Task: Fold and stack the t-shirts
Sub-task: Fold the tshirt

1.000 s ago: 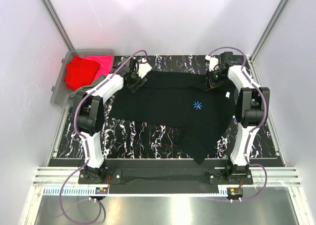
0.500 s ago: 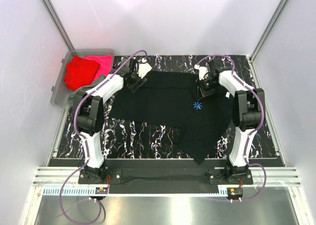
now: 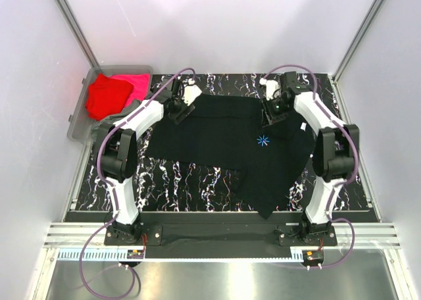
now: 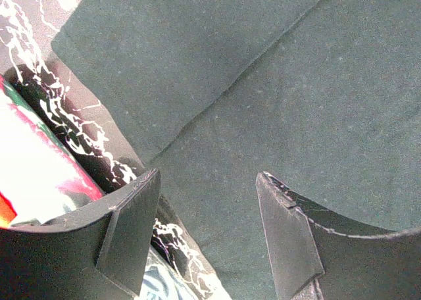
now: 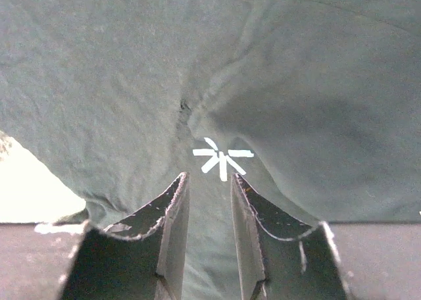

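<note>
A black t-shirt lies spread on the marbled table, its blue starburst print right of centre. My left gripper hovers over the shirt's far left corner, open. In the left wrist view that gripper has flat cloth between its spread fingers, with nothing held. My right gripper sits on the far right part of the shirt, just behind the print. In the right wrist view this gripper has its jaws parted a little, with wrinkled black cloth and the starburst just ahead.
A grey bin off the table's far left corner holds a red t-shirt and a pink one. Bare marbled table shows in front of the shirt. White enclosure walls stand on both sides.
My right gripper has moved left from the shirt's far right corner toward the starburst, and its jaws have parted from shut. The left arm has stayed put, open.
</note>
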### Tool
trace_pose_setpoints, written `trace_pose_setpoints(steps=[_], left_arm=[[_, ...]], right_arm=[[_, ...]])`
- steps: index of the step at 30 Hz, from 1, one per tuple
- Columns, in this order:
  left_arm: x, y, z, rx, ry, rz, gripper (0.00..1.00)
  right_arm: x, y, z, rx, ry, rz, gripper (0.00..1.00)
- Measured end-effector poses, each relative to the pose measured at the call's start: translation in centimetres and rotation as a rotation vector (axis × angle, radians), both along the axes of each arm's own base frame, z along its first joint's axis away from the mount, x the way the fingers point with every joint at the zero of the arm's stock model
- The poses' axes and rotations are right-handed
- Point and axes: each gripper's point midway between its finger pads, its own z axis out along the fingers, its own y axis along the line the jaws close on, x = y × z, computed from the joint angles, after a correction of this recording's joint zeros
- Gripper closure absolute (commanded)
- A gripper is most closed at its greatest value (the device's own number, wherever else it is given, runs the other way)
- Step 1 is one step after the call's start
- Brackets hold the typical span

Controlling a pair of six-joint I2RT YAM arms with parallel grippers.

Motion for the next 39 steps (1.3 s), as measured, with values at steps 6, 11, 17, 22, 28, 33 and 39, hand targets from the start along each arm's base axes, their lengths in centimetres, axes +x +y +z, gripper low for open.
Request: trace_pose_setpoints(steps=[6, 11, 17, 22, 28, 33, 39], left_arm=[[0.0, 0.0, 0.5, 0.001, -0.011, -0.005, 0.35], [0.0, 0.0, 0.5, 0.001, -0.012, -0.004, 0.35], [0.0, 0.2, 0.7, 0.010, -0.016, 0.002, 0.35], [-0.4, 0.6, 0.9, 0.020, -0.020, 0.008, 0.35], [-0.8, 1.0, 0.8, 0.035, -0.016, 0.014, 0.35], [-0.9, 1.2, 0.6, 0.043, -0.012, 0.014, 0.35], [-1.0, 0.9, 0.6, 0.044, -0.014, 0.010, 0.35]], right_arm=[[-2.3, -4.0, 2.0, -0.044, -0.077, -0.005, 0.69], [-5.1, -6.6, -2.0, -0.085, 0.030, -0.008, 0.71], [-5.7, -6.8, -5.0, -0.096, 0.105, 0.016, 0.71], [-4.4, -7.1, -6.9, -0.098, 0.140, 0.008, 0.71], [-1.2, -8.5, -7.7, -0.103, 0.127, -0.036, 0.72], [1.6, -10.5, -7.2, -0.126, 0.077, -0.085, 0.71], [4.8, -11.3, -5.4, -0.126, 0.000, -0.128, 0.71]])
